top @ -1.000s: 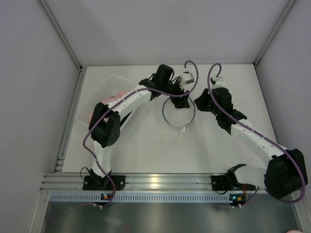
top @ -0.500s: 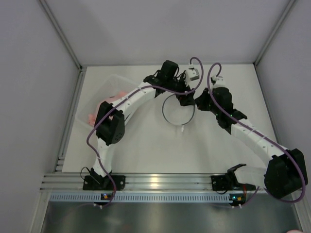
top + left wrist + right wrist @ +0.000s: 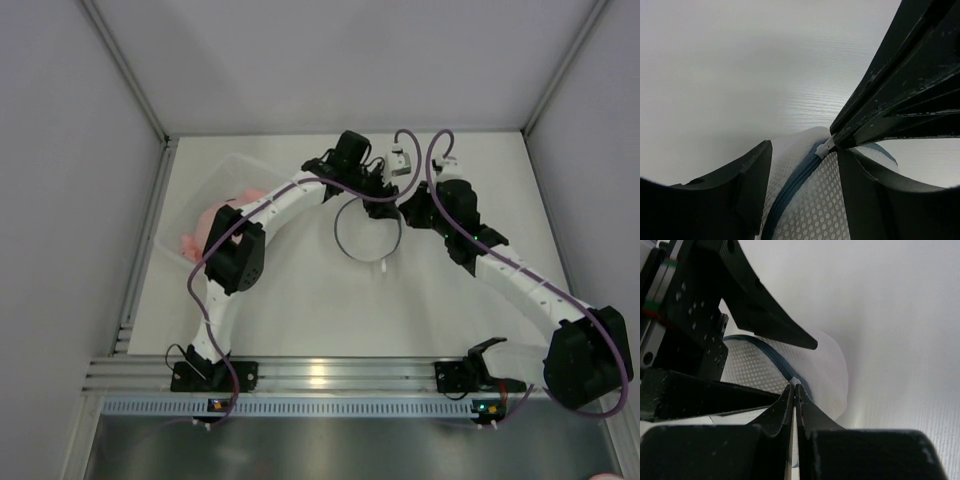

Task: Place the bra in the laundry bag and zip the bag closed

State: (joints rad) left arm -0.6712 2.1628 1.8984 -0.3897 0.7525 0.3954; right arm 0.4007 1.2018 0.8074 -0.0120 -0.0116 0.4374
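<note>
At the far left stands the clear plastic bin [image 3: 200, 195] with a pink cloth [image 3: 192, 240] inside; you can leave it alone.

Next comes your left gripper [image 3: 804, 155]. Its jaws are apart, one on each side of the edge of the laundry bag [image 3: 820, 210], and they clamp nothing. The bag hangs above the middle of the white table [image 3: 300, 300], at the tips of the two grippers. It is a round pouch of fine white mesh with small holes, and it looks soft and easy to wrinkle. A blue zipper [image 3: 790, 195] curves along its rim. I cannot make out the bra separately; I judge that it is already inside, under the mesh.

On the right, your right gripper [image 3: 795, 386] has its jaws together on the small white zipper pull [image 3: 827, 145].

The step in hand looks like the zipping. To do it well, first close the left jaws on the bag's edge just behind the pull, so that the soft mesh cannot follow. Then draw the pull along the curve of the rim, low and slowly. The tab is thin and may slip out of the tips.
</note>
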